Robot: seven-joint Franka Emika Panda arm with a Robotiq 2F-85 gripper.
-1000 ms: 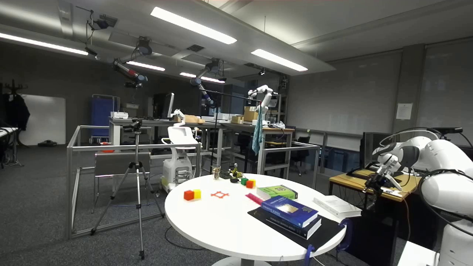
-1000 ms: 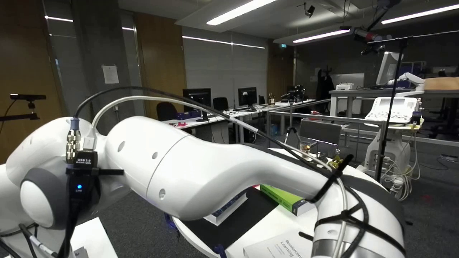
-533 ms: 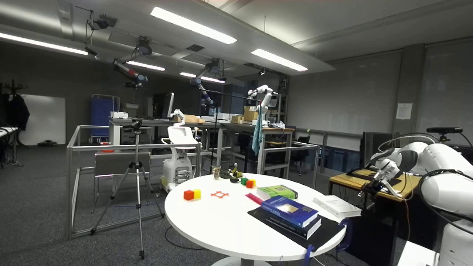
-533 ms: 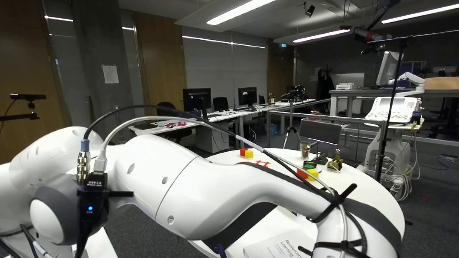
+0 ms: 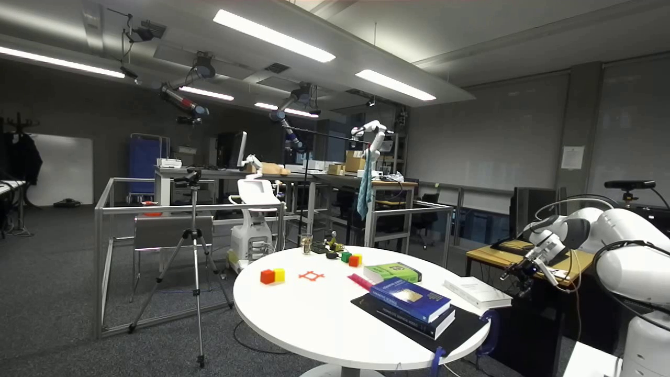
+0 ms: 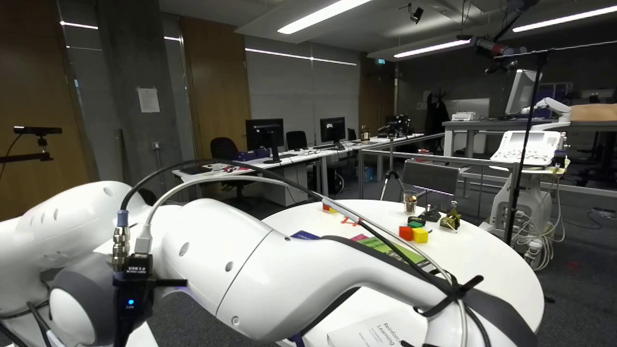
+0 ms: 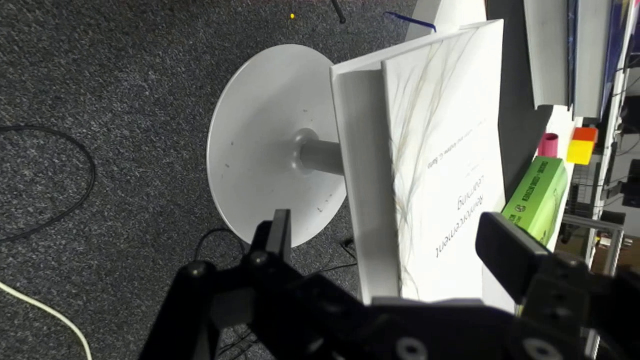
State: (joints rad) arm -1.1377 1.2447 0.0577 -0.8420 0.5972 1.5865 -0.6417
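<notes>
The tool (image 7: 391, 240), jaws spread wide & gripping nothing, hangs nr. a white Reinforcement Learning bk. (image 7: 440, 165) lying flat at the edge of the rd. surface (image 5: 314, 322); green bk. (image 5: 393, 272) & stack of 2 bks. (image 5: 413, 302) lie nearby.

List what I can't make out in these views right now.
White book: in an exterior view, cropped by the bottom edge.
Blue book: in an exterior view, mostly behind the arm.
Green book: wrist view, partly behind the gripper.
White book's smallest print: wrist view, too small.
</notes>
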